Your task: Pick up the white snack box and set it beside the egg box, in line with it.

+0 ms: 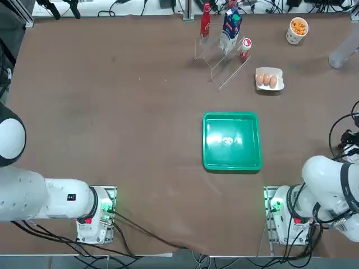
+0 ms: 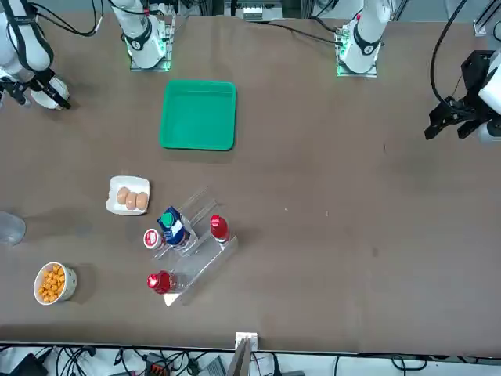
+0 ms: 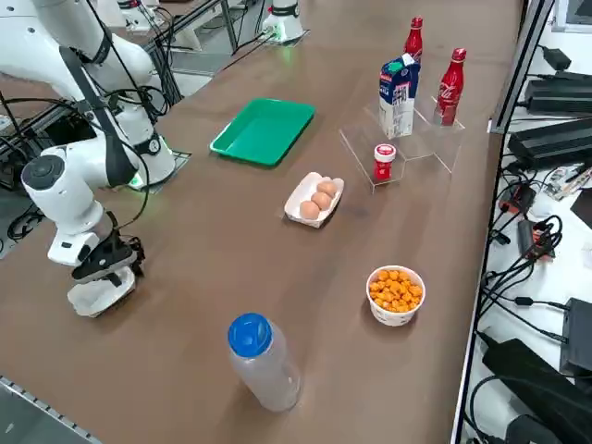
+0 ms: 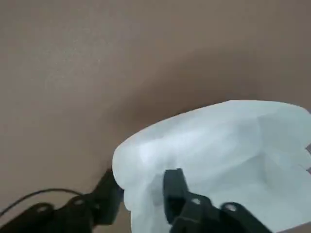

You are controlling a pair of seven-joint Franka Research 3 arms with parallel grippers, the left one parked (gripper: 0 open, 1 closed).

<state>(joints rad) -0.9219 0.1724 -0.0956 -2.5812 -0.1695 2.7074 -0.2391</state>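
Right wrist view: your fingers point(image 4: 175, 187) are apart, astride the box point(image 4: 223, 150)'s near wall over the worktop point(image 4: 58, 82); can't tell if they're clamping. Looks light, thin and crushable, so pinch that wall gently.

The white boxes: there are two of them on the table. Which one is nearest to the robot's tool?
The plain white box, right at the right tool; the other holds brown eggs.
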